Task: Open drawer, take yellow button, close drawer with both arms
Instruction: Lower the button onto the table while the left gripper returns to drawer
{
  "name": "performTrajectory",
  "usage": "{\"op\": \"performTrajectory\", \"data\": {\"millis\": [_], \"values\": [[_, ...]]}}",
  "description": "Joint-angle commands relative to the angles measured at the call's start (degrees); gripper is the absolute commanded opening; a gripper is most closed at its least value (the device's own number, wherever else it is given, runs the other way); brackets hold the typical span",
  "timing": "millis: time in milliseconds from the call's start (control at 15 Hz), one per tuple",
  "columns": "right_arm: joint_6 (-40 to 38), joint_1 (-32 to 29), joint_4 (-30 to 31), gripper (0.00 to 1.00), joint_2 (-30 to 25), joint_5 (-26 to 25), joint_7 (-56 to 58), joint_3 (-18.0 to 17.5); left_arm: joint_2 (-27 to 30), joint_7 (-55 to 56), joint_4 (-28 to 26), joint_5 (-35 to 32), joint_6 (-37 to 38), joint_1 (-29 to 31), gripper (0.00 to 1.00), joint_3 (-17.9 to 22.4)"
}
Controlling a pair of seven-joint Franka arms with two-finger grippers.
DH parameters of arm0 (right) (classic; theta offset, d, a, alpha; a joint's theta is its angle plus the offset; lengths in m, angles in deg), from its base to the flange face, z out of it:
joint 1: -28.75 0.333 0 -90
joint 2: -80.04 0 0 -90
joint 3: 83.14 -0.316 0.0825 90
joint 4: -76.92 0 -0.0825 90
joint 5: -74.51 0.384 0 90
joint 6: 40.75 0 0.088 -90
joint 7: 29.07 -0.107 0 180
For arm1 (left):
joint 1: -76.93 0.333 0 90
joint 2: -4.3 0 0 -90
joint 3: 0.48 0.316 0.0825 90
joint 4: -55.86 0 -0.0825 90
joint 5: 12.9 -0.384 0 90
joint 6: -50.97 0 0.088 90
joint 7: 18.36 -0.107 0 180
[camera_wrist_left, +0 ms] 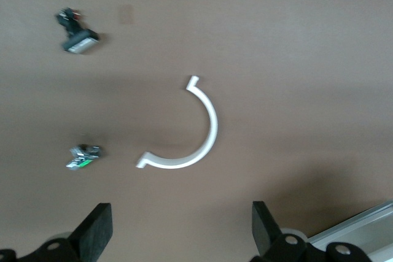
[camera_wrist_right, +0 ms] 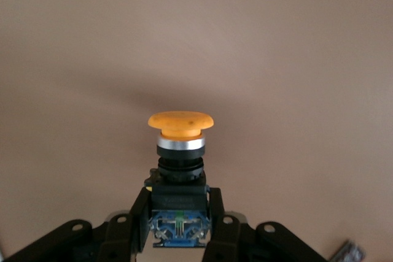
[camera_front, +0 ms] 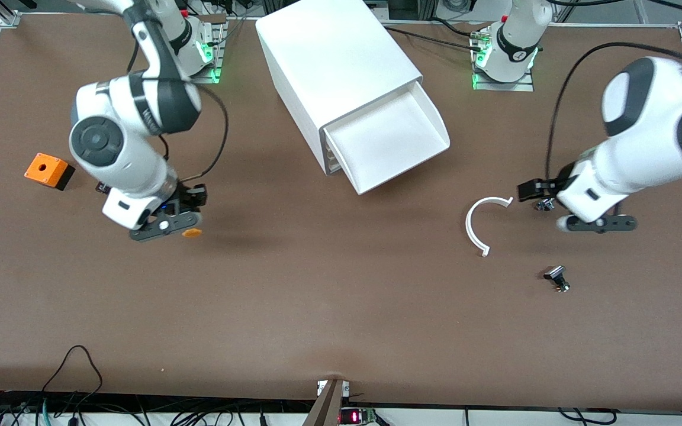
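Button clamped by its body in the right gripper, above bare table near the orange box. Drawer stands open. Left gripper, fingers apart, hangs over the white hook; it should push the drawer front squarely, without skewing the cabinet.

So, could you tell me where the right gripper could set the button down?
The right gripper holds the button over bare table between the orange box and the open drawer. Crowded near the left gripper: white arc, small parts.
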Motion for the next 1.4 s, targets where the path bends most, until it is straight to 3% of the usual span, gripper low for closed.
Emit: {"op": "performTrajectory", "data": {"millis": [0,200,667,933,1200,1333], "values": [[1.9,-4.5,7.7,0.31,-2.6,0.6,-2.3,-1.2,-2.1,9.5,-0.1,0.3,-3.5,-4.7,1.00,-0.3],[7.1,-9.2,13.6,0.32,-3.0,-0.4,-1.3,-1.1,-3.3,17.0,-2.7,0.9,-7.7,-7.8,1.00,-0.5],[20.5,-16.4,25.0,0.32,-2.0,-3.0,0.4,-1.1,-3.6,21.4,-9.1,1.1,-15.6,-8.9,1.00,-3.3],[22.6,-16.6,25.6,0.34,-0.4,-3.0,2.0,-1.1,-3.0,21.7,-12.9,3.6,-15.8,-8.9,1.00,-8.3],[27.0,-16.6,25.6,0.35,2.4,-4.6,3.7,0.2,-1.7,21.6,-15.8,10.7,-15.2,-8.9,1.00,-9.1],[26.6,-16.6,25.4,0.49,2.2,-4.7,4.2,0.2,-0.9,21.6,-16.7,12.4,-13.5,-8.8,1.00,-10.6]]}}
